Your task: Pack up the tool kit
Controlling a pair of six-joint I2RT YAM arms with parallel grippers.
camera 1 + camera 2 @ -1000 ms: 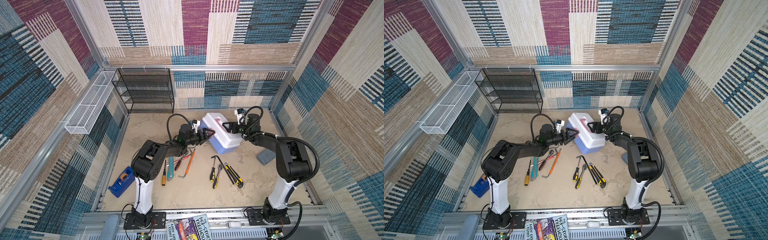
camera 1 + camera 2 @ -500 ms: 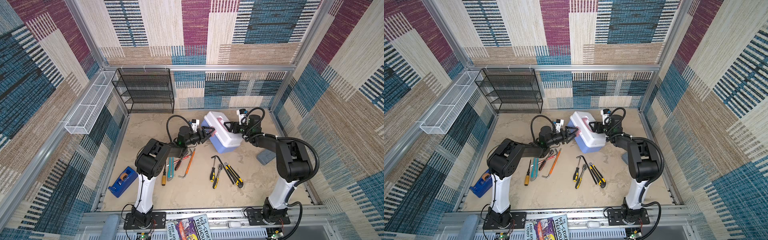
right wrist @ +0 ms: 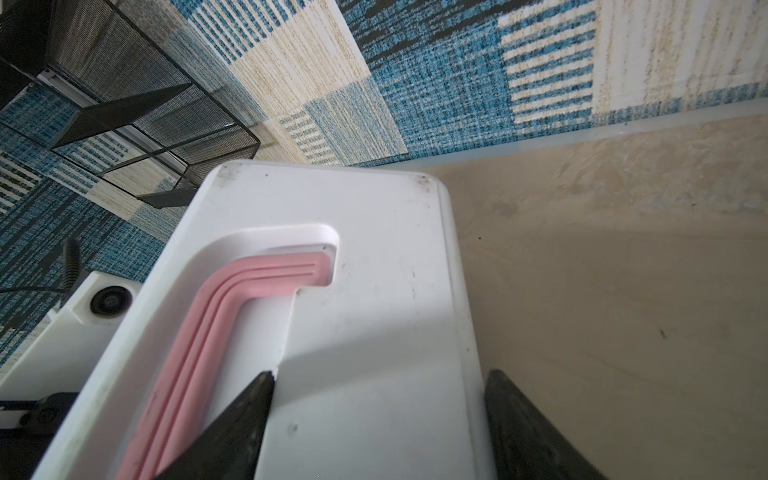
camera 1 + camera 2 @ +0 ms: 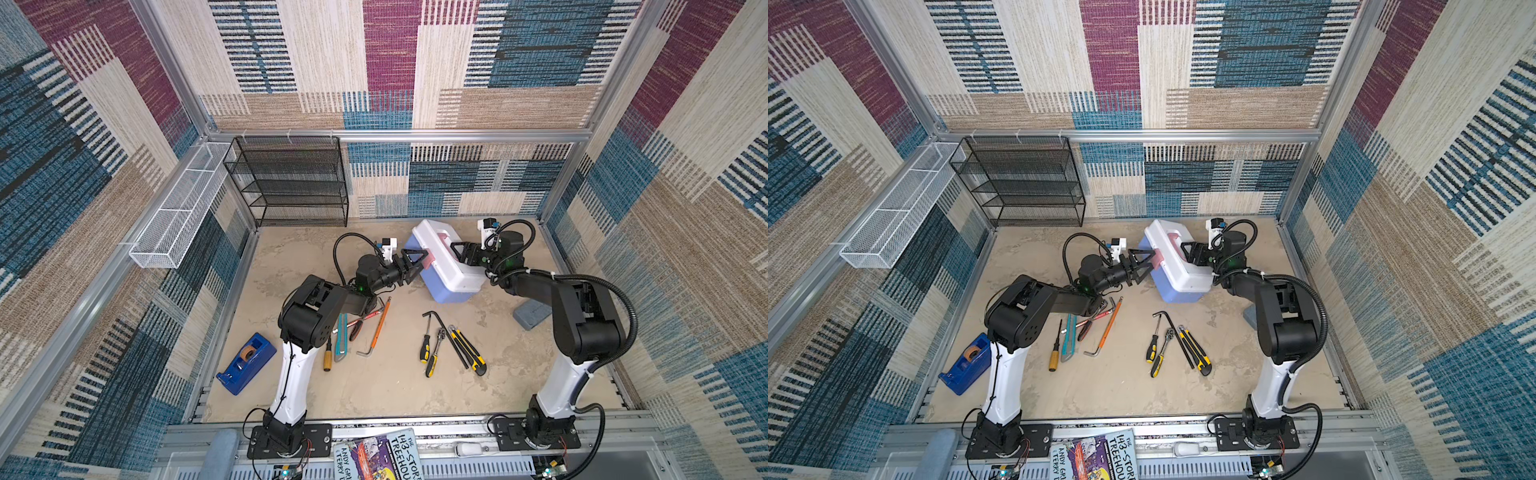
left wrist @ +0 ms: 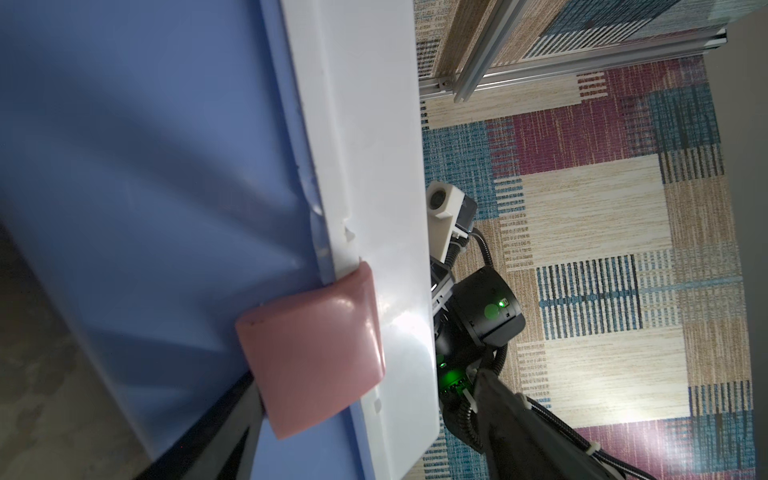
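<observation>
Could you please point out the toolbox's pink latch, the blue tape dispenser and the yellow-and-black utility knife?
pink latch (image 5: 309, 353): left wrist view, middle of its face.
blue tape dispenser (image 4: 240, 372): in a top view, blue body.
yellow-and-black utility knife (image 4: 468, 352): in a top view, mid-handle.

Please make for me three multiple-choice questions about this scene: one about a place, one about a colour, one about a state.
1. Where is the blue tape dispenser on the table?
A) back right B) front left C) middle

2. What colour is the latch of the toolbox?
A) green B) yellow C) pink

3. How is the white lid?
A) down on the blue base B) swung wide open C) taken off

Key: B, both top views show it there; C, the left wrist view shows pink; A, lid meets base.
</observation>
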